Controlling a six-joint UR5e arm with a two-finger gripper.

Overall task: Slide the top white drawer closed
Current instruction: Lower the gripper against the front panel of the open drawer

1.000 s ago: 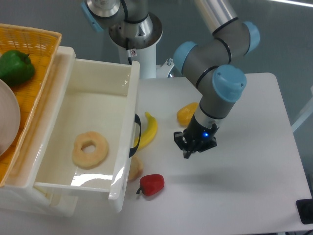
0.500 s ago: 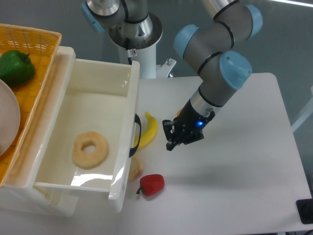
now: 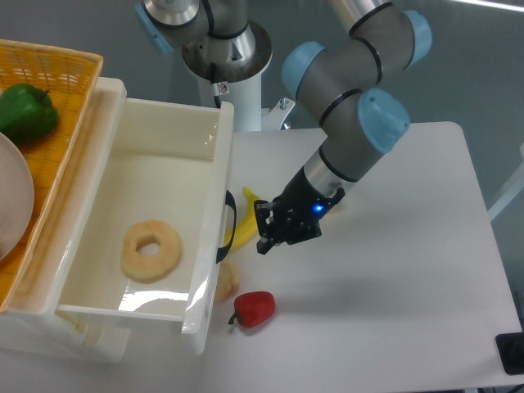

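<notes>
The top white drawer [image 3: 209,246] stands pulled out to the right, a deep glossy white box with a curved black handle [image 3: 228,223] on its front panel. A beige doughnut [image 3: 151,250] lies inside it. My gripper [image 3: 275,237] hangs just right of the handle, a short gap away, beside the yellow banana [image 3: 248,213]. Its fingers look shut and hold nothing.
An orange wicker basket [image 3: 65,74] with a green pepper [image 3: 26,110] sits on top at the left. A red pepper [image 3: 255,307] and a beige piece of food [image 3: 226,280] lie on the table in front of the drawer. The robot's base [image 3: 225,49] stands behind.
My gripper has moved left across the table, from beside the yellow pepper to close beside the drawer's handle. The yellow pepper is now hidden behind the arm. The drawer has not moved.
</notes>
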